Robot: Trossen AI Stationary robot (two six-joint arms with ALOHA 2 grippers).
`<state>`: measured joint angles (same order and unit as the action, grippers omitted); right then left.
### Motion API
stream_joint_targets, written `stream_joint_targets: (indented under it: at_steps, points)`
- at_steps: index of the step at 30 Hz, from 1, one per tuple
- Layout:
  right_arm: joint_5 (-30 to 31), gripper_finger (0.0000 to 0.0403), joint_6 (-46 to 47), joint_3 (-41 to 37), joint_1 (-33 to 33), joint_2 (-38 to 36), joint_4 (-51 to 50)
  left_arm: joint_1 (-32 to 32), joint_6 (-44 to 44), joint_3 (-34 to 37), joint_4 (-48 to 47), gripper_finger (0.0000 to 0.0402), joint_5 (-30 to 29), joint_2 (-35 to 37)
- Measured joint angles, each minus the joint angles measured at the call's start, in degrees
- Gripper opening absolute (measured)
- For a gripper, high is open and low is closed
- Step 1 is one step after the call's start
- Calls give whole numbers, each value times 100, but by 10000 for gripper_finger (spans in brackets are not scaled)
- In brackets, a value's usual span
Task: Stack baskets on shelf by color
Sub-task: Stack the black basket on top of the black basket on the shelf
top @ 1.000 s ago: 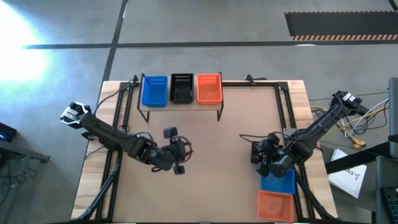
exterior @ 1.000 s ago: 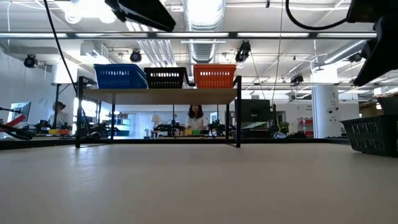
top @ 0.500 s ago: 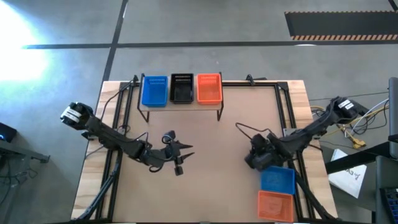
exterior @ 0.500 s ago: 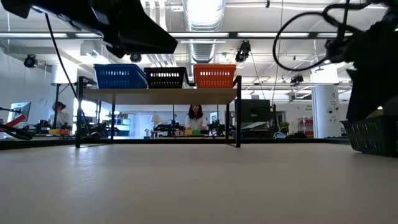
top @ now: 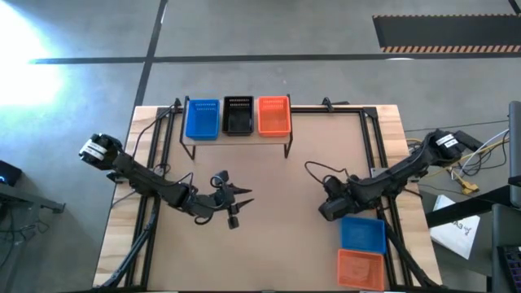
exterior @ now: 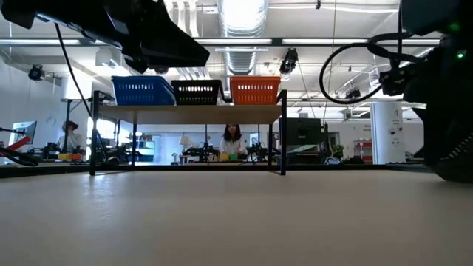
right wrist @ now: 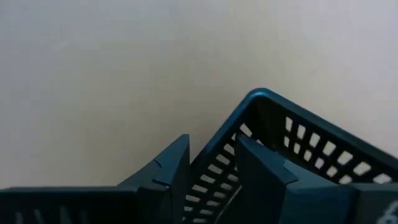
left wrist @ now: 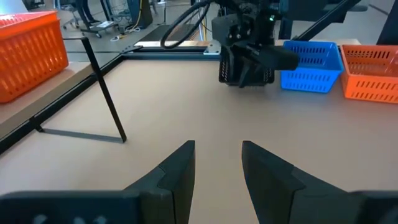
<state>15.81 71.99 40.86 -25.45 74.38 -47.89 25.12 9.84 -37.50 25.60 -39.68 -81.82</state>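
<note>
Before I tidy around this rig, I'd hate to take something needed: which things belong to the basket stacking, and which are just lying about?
Job: shelf; its blue basket, black basket and orange basket; second black basket in the right gripper; second blue basket and second orange basket on the table; open left gripper.
Lying about: loose cables; papers beside the table.

Bare tabletop (top: 285,195) between the arms

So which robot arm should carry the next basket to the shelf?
Probably the right. Its gripper straddles the wall of a black basket, beside the blue basket and orange basket. The left gripper is open over bare table, holding nothing.
</note>
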Motion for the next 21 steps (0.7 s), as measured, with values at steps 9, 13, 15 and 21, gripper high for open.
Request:
stream_joint_targets:
  at_steps: [9, 13, 15, 21]
  points:
    - [-147, 159, -134, 281, -15, -50, -495, 0, 15, 4, 15, 116, -2, 0]
    - [-191, 180, 162, 403, -15, -45, -810, 0, 20, 4, 11, 116, -2, 0]
    - [-257, 182, 293, 402, -15, -43, -914, 0, 20, 6, 11, 116, -2, 0]
    - [-551, 172, 308, 396, -15, 178, -848, 0, 23, 15, -2, 116, -2, 0]
